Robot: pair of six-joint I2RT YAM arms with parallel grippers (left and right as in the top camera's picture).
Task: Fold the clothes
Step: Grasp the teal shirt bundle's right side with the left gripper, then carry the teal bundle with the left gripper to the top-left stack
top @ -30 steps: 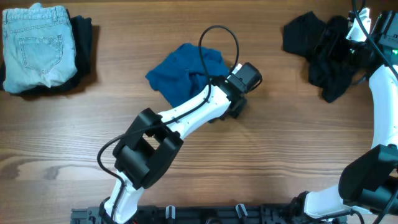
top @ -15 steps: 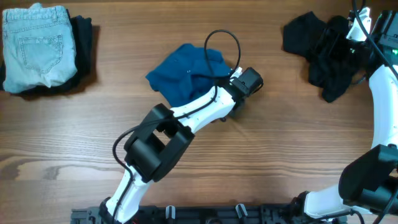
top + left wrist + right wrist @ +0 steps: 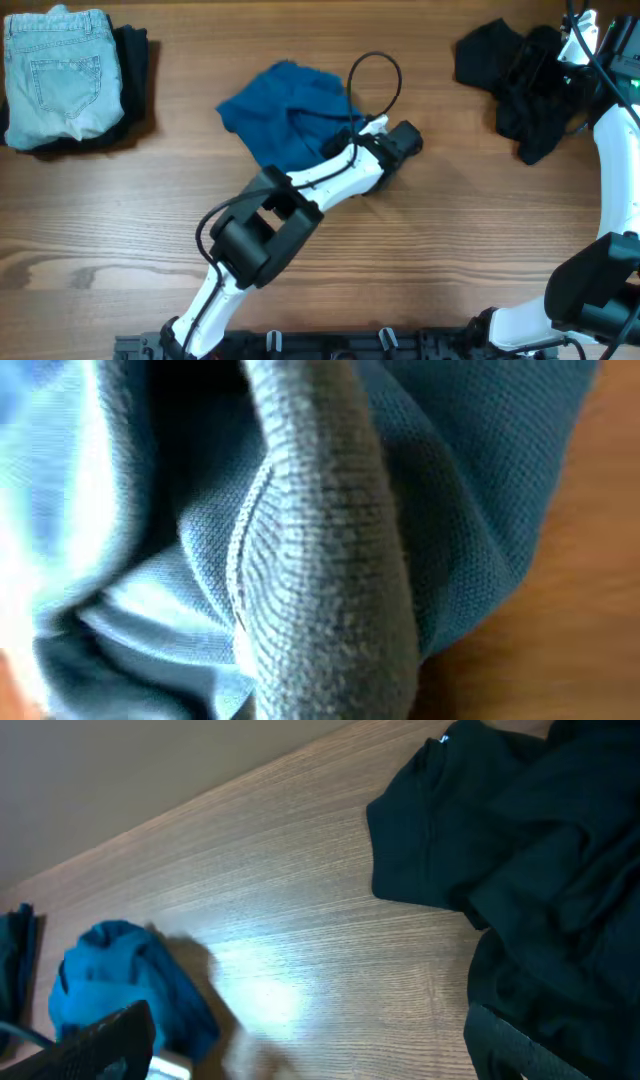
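A crumpled blue shirt (image 3: pixel 285 112) lies on the wooden table left of centre. My left gripper (image 3: pixel 352 138) is at the shirt's right edge and shut on its fabric. The left wrist view is filled with blue knit and a ribbed hem (image 3: pixel 330 580), which hide the fingers. A heap of black clothes (image 3: pixel 520 75) lies at the far right. My right gripper (image 3: pixel 315 1055) hangs open beside that black heap (image 3: pixel 520 850) with nothing between its dark fingers (image 3: pixel 110 1040). The blue shirt (image 3: pixel 120 980) shows at the lower left of the right wrist view.
Folded light jeans (image 3: pixel 55 70) rest on a folded black garment (image 3: pixel 135 60) at the far left corner. The left arm (image 3: pixel 300 195) stretches diagonally across the table's middle, its cable looping above the wrist. Bare wood (image 3: pixel 480 230) lies between the two arms.
My left gripper has shut on the blue shirt. The shirt has been drawn out to the left and up, and the left arm's elbow has swung right. The right arm has not moved.
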